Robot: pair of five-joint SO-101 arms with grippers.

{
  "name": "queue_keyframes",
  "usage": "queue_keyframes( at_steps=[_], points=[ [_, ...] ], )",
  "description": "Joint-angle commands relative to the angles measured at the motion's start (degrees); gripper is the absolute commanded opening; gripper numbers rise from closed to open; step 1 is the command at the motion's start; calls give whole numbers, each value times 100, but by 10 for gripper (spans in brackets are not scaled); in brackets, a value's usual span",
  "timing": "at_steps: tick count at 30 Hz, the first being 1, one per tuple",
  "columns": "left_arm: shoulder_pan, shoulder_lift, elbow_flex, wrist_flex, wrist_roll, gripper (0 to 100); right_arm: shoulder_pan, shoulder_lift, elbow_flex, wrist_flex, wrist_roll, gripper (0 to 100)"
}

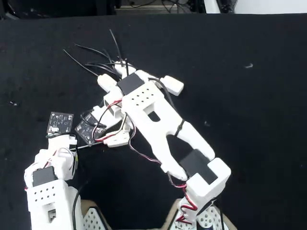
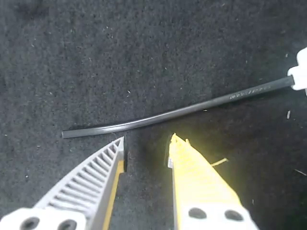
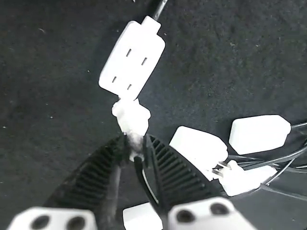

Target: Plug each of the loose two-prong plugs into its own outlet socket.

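Right gripper [image 3: 135, 143] is pinching a white two-prong plug [image 3: 130, 117] by its back end, so its front is facing the outlet block [image 3: 132, 60] just beyond, apparently touching its end. Left gripper [image 2: 146, 143], apart from that block, is hovering spread over a black cord [image 2: 177, 112].

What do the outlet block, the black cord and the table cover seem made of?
Outlet block: likely hard moulded plastic, white, smooth edges, faint sheen.
Cord: probably vinyl or rubber sheath, black, glossy streak along it.
Table cover: apparently felt-like cloth, matte, lint-flecked.
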Motion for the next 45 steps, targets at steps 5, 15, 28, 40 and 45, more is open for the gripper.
queue_keyframes(
  at_steps=[5, 15, 28, 40, 45],
  points=[
    [-66, -9, -13, 26, -62, 160, -105, 136, -312, -62, 26, 11],
    [-66, -9, -13, 26, -70, 160, -308, 268, -22, -79, 26, 11],
    [-66, -9, -13, 26, -70, 160, -448, -426, 549, -97, 44, 11],
    [-66, -9, -13, 26, -70, 160, -404, -541, 716, -457, 9, 11],
    [-66, -9, -13, 26, -70, 160, -255, -998, 224, -290, -1046, 11]
  ],
)
